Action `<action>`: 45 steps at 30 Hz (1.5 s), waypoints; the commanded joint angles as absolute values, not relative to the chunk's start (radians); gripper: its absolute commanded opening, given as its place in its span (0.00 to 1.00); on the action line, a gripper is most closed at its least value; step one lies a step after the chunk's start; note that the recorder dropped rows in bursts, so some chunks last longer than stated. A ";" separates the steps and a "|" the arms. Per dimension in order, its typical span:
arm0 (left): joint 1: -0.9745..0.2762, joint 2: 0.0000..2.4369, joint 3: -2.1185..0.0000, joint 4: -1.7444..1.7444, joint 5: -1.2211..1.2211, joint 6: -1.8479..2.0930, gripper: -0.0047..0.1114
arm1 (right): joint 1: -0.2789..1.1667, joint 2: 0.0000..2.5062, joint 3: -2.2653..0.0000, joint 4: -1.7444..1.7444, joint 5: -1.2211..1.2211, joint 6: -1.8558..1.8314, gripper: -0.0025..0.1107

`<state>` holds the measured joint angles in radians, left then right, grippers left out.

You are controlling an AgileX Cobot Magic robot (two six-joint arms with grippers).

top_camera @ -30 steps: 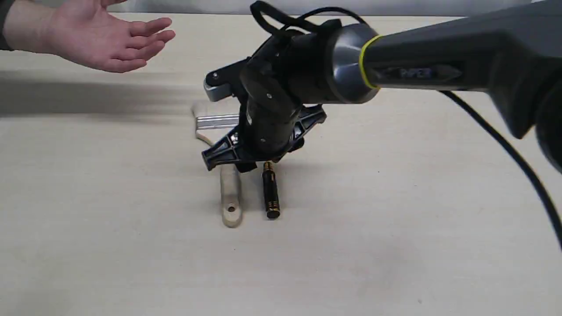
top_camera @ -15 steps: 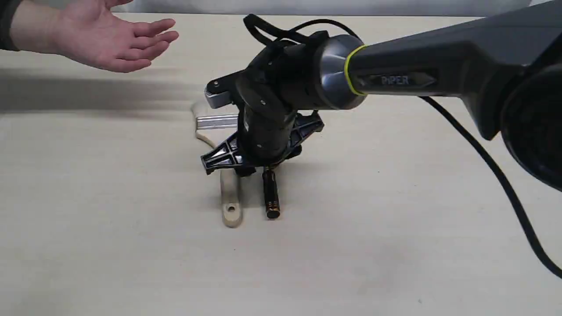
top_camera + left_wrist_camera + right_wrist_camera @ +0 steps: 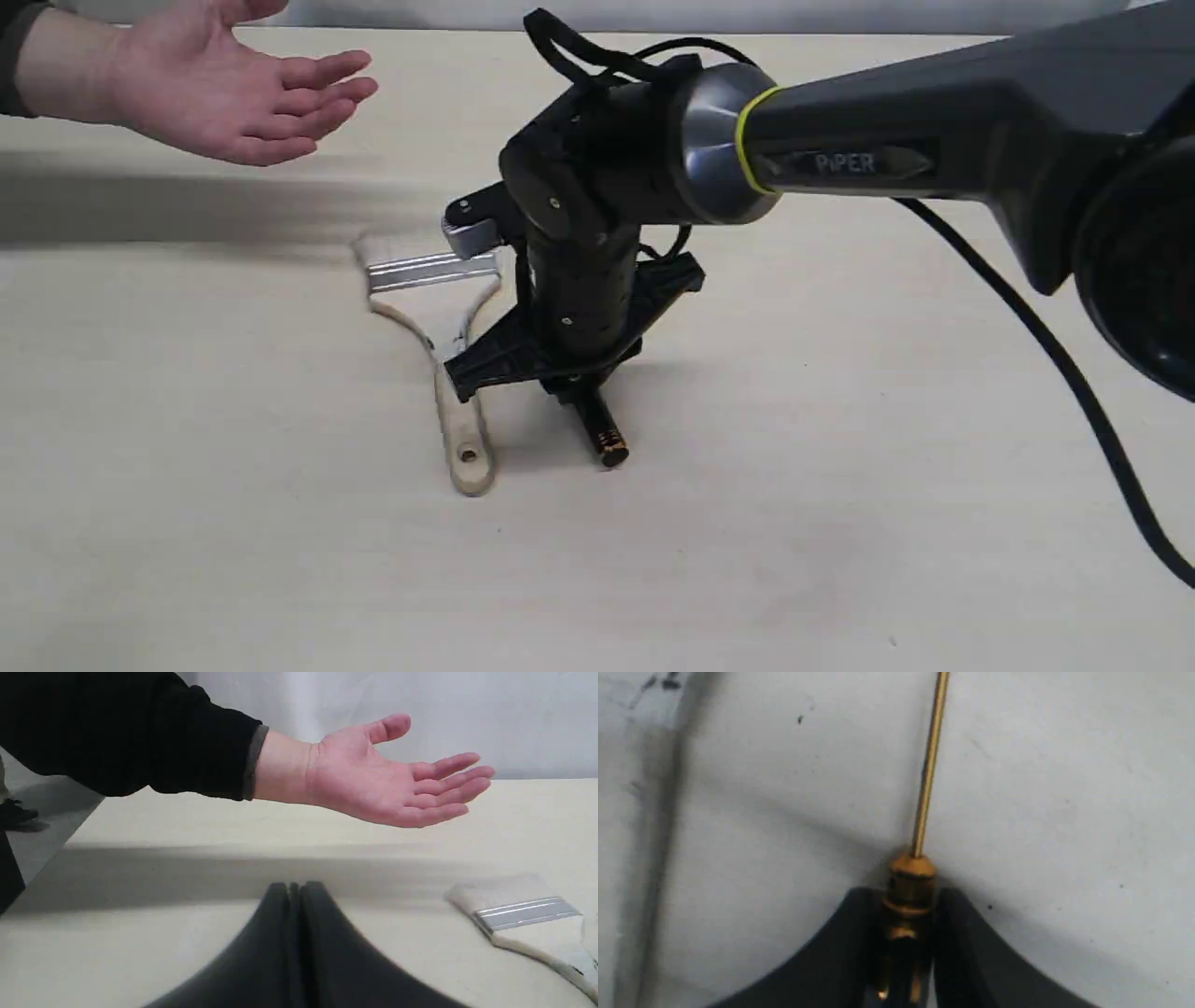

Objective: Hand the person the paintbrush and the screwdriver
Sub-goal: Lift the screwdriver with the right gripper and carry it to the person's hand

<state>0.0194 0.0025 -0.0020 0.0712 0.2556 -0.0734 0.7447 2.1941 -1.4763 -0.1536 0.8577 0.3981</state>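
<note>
My right gripper (image 3: 577,390) reaches down at mid-table and is shut on the screwdriver (image 3: 605,441); its black handle end with orange bands sticks out below the fingers, low over the table. In the right wrist view the gold collar of the screwdriver (image 3: 909,882) sits clamped in the right gripper (image 3: 903,926), with the thin shaft pointing away. The paintbrush (image 3: 439,364) lies flat just left of that gripper, bristles toward the back. The person (image 3: 224,89) holds a palm-up hand over the far left. My left gripper (image 3: 294,890) is shut on nothing, with the person (image 3: 373,781) ahead of it and the paintbrush (image 3: 518,914) off to one side.
The pale wooden table (image 3: 840,523) carries only the two tools. A black cable (image 3: 1055,364) hangs from the right arm over the table's right side. The hand throws a long shadow band (image 3: 187,210) across the back left.
My right gripper sank onto the screwdriver and shut on it; the tool's handle end swung to the right. The paintbrush was pushed leftward and now lies skewed. The hand barely moved.
</note>
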 commanded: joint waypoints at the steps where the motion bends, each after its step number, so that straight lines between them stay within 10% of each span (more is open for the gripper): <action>1: 0.011 0.000 0.000 0.069 0.247 -0.075 0.04 | 0.742 2.230 -1.453 -0.177 0.910 0.353 0.06; 25: 0.011 0.000 0.000 0.069 0.250 -0.075 0.04 | 0.746 1.830 -1.665 -0.126 0.853 0.266 0.06; 45: 0.011 0.000 0.000 0.067 0.250 -0.075 0.04 | 0.746 2.128 -1.802 0.339 0.532 -0.234 0.07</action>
<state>0.0194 0.0025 -0.0020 0.0712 0.2556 -0.0734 0.7465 2.1064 -1.8006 0.2877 0.5679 -0.1617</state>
